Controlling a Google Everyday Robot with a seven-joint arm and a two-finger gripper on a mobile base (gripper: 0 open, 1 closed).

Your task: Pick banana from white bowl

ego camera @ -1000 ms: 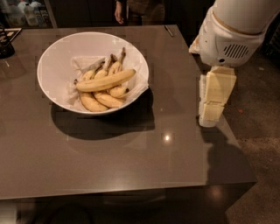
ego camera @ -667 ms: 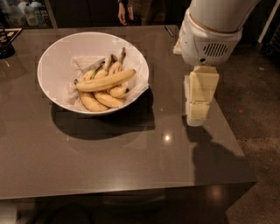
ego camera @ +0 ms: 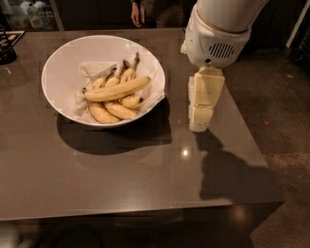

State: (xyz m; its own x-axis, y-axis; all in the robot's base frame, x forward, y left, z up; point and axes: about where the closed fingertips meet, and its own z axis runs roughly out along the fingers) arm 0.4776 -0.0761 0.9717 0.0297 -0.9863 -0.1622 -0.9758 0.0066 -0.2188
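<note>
The white bowl (ego camera: 65, 58) stands on the dark table at the left, lined with crumpled white paper. The long, nearly straight banana (ego camera: 117, 89) lies across the top of a bunch of shorter curved bananas (ego camera: 113, 110) joined at dark stems. My gripper (ego camera: 199, 125) hangs from the white arm to the right of the bowl, pointing down above the table and apart from the bowl's rim. It holds nothing that I can see.
The table (ego camera: 145, 174) has its right edge close beyond the gripper and its front edge near the bottom. A dark object (ego camera: 7, 48) sits at the far left corner. A person (ego camera: 140, 12) stands behind the table.
The arm and gripper have moved left, closer to the bowl. The bowl and bananas have not moved.
</note>
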